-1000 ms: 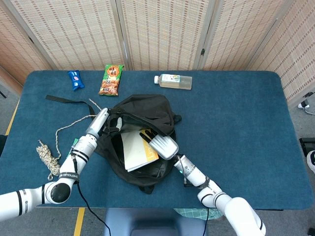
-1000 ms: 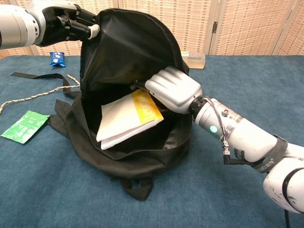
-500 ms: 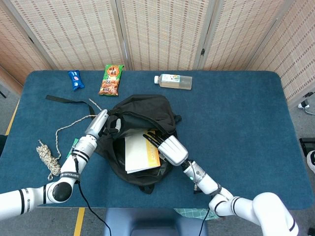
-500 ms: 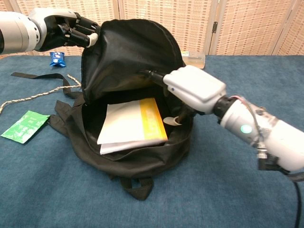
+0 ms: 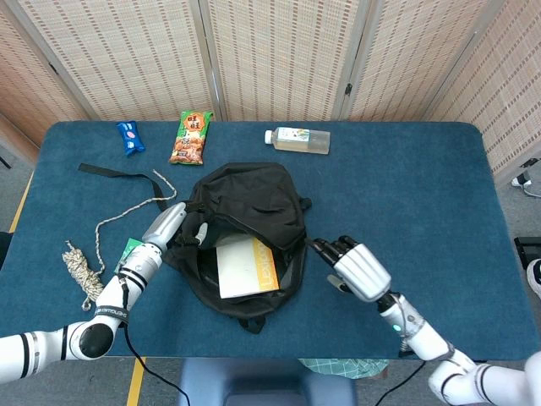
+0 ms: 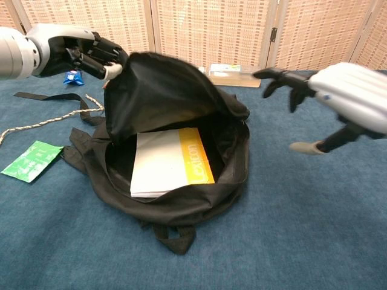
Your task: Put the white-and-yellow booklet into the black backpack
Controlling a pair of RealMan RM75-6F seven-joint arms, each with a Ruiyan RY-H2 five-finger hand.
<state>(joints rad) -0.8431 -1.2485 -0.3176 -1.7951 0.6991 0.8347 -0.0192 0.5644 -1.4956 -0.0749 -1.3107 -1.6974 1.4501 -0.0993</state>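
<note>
The white-and-yellow booklet [image 5: 246, 266] [image 6: 169, 161] lies flat inside the open black backpack [image 5: 252, 200] [image 6: 166, 93] at the table's middle. My left hand [image 5: 169, 225] [image 6: 86, 53] grips the upper left edge of the bag's opening and holds the flap up. My right hand [image 5: 356, 266] [image 6: 338, 99] hangs open to the right of the bag, fingers spread, apart from the backpack and holding nothing.
A clear bottle [image 5: 297, 139] lies behind the bag. A snack packet [image 5: 192, 136] and a blue packet [image 5: 130, 137] sit at the back left. A black strap [image 5: 118, 174], a rope [image 5: 93, 287] and a green packet [image 6: 32, 160] lie left of the bag.
My right hand let go of the booklet, came out of the bag and moved right. The booklet dropped flat inside. The left hand lowered the flap a little.
</note>
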